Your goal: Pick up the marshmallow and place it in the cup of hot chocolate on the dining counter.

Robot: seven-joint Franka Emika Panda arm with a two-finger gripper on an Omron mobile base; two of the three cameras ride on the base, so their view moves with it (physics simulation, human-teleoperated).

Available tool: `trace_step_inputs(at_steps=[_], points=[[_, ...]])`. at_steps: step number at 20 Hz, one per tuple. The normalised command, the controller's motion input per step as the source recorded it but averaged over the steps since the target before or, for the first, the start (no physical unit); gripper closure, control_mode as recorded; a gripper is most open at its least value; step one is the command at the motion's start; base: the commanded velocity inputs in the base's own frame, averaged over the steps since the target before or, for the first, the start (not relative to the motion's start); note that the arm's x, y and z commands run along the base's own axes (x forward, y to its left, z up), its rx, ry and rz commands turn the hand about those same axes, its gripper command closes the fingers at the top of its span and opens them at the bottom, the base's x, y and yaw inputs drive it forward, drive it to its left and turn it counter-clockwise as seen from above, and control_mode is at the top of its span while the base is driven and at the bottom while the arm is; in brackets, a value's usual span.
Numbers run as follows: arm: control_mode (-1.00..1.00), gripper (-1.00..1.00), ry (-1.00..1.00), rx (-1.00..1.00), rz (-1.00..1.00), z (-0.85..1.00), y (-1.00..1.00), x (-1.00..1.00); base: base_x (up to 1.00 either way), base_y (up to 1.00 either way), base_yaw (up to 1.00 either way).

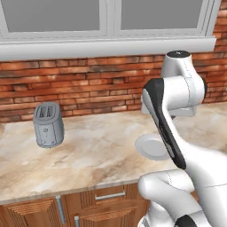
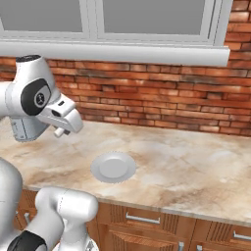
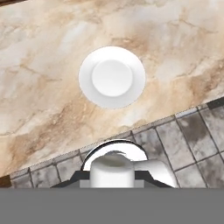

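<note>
Gripper [image 3: 112,174] is clamping the tiny white cylindrical marshmallow [image 3: 112,171] in front of the round grey plate [image 3: 112,77]; cup placement is pending

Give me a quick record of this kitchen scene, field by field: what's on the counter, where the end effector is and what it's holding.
surface: marbled counter against a brick wall, under a window
plate: round grey plate, nothing on it, near the front edge
toaster: grey toaster, upright, left of the plate and apart from it
end effector: raised above the counter's front edge, looking down on the plate
end effector state: shut on the marshmallow
marshmallow: white stubby cylinder between the fingertips, off the plate
</note>
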Motion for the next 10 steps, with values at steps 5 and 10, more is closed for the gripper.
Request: trace_step_inputs(at_steps=[5, 10], points=[[-1.00, 1.00, -0.13, 0.00, 0.12, 0.00, 0.00, -0.19, 0.00, 0.00, 0.00], [-1.00, 1.00, -0.01, 0.00, 0.09, 0.04, 0.00, -0.02, 0.00, 0.00, 0.00]])
